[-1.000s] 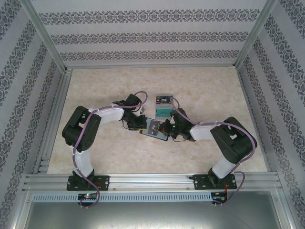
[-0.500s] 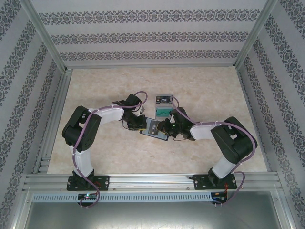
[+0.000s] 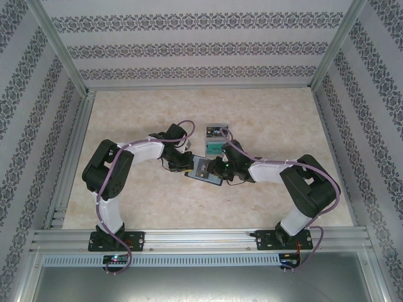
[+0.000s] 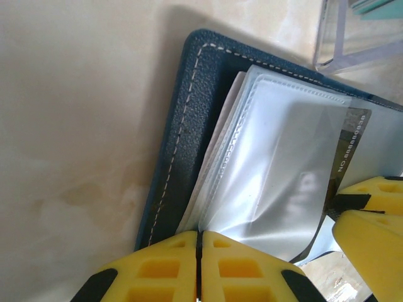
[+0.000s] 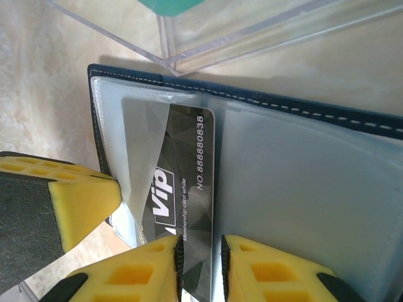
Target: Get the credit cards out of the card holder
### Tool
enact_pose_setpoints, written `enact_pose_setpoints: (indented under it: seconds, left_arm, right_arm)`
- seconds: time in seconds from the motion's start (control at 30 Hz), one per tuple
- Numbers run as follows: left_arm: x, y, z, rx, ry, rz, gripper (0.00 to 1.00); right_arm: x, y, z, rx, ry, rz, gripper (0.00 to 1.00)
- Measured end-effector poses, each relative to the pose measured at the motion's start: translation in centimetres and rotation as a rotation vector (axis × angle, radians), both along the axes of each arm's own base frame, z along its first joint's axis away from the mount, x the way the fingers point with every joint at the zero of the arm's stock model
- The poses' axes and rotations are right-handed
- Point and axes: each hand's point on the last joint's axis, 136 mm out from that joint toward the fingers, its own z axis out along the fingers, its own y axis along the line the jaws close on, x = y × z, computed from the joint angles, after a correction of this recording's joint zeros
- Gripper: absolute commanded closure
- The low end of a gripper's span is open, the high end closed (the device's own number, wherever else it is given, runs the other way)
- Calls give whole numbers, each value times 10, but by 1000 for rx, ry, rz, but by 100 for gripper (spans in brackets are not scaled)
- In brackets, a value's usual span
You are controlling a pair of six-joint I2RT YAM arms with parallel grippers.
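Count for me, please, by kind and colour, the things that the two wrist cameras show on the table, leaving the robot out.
Card holder: 1
Dark card: 1
Teal card: 1
Clear box: 1
Total: 4

**Counts, as I read them from my station.**
- Arms: two, left arm [image 3: 141, 151] and right arm [image 3: 271, 170].
- Grippers: two, left gripper [image 4: 198, 251] and right gripper [image 5: 200, 258], each with two yellow fingers [image 5: 264, 270].
- Wallet [image 5: 352, 119]: one.
- Cards: two certain, one dark card [image 5: 189, 189] and one teal card [image 5: 173, 7]. A grey patch [image 3: 216, 130] may be a third.
- Clear tray [image 5: 264, 31]: one.
- Sleeves [image 4: 277, 163]: several, and I cannot count them.
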Motion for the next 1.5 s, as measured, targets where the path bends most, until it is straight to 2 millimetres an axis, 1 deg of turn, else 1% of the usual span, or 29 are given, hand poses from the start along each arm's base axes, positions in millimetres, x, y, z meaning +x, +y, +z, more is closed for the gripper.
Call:
enact_pose_setpoints:
  seconds: [0.17,0.23,0.43,0.57,0.7,0.9,1.0,1.1,1.23,1.33,1.37,1.4,1.43,1.47,1.5]
  left_arm:
    - [0,0,0,1,3,0,90]
    - [0,0,0,2,4,0,90]
    - [0,0,0,2,4,-1,90]
    - [0,0,0,2,4,-1,90]
    - [0,0,0,2,4,-1,91]
    - [0,0,0,2,4,-1,91]
    - [0,0,0,2,3,-2,91]
    - [0,0,0,3,3,-4,90]
    - [-1,-1,1,3,3,-6,88]
    - [-2,-1,3,6,4,-9,79]
    - [-3,-1,5,6,4,-9,74]
    - [-3,-1,8,5,0,-8,67]
    - [-3,-1,13,1,-6,-5,55]
    - [-1,-1,21,-4,-22,-2,46]
    - [0,-1,28,-7,-38,2,42]
  right_arm:
    - [2,8,-2,-1,3,14,74]
    - [2,9,-2,1,3,16,76]
    - [3,10,-1,13,2,14,100]
    - [2,10,-1,31,-14,15,100]
    - [-1,-1,4,45,-31,-3,100]
    - [-7,-27,9,62,-37,-47,100]
    - [-10,-38,15,70,-52,-64,100]
    - [-14,-48,29,69,-83,-67,100]
    - [-20,-58,61,50,-171,-40,100]
    - [-20,-63,87,-1,-240,2,100]
    - [-18,-65,96,-23,-268,17,100]
    - [-16,-66,107,-44,-300,33,100]
    - [-13,-68,117,-69,-335,52,100]
    - [-10,-69,128,-95,-373,70,100]
    - [-7,-70,136,-119,-406,86,100]
